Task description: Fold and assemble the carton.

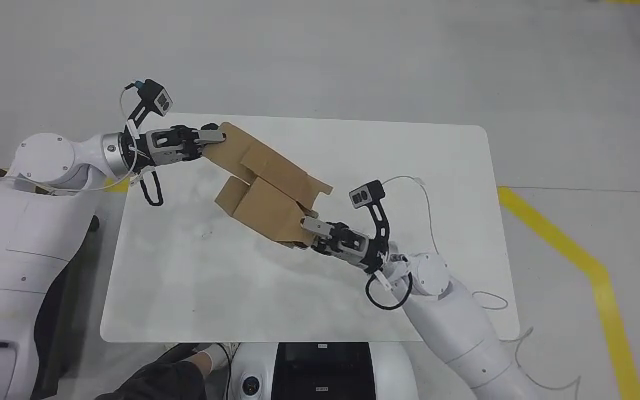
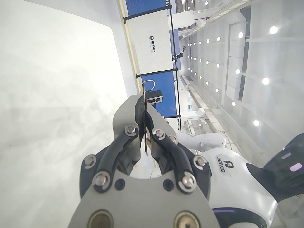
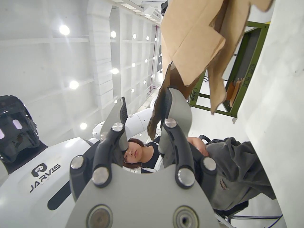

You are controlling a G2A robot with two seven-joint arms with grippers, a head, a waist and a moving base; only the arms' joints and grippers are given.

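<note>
While the white table (image 1: 420,290) stands on a grey floor (image 1: 560,90) with 1 yellow line (image 1: 570,250), the carton (image 1: 270,190) is mid-table, far-left flap clamped in the left gripper (image 1: 215,135); the right gripper (image 1: 308,227), spread, straddles its near-right edge.

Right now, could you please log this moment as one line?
carton: held over table | left gripper: shut on carton edge | right gripper: open around flap

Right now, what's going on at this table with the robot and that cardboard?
The robot has a partly folded brown carton between its two arms over the white table. The left gripper is clamped on a thin flap edge at one end. The right gripper is open at the opposite end, with a flap lying against one finger. The carton is not yet assembled.
</note>
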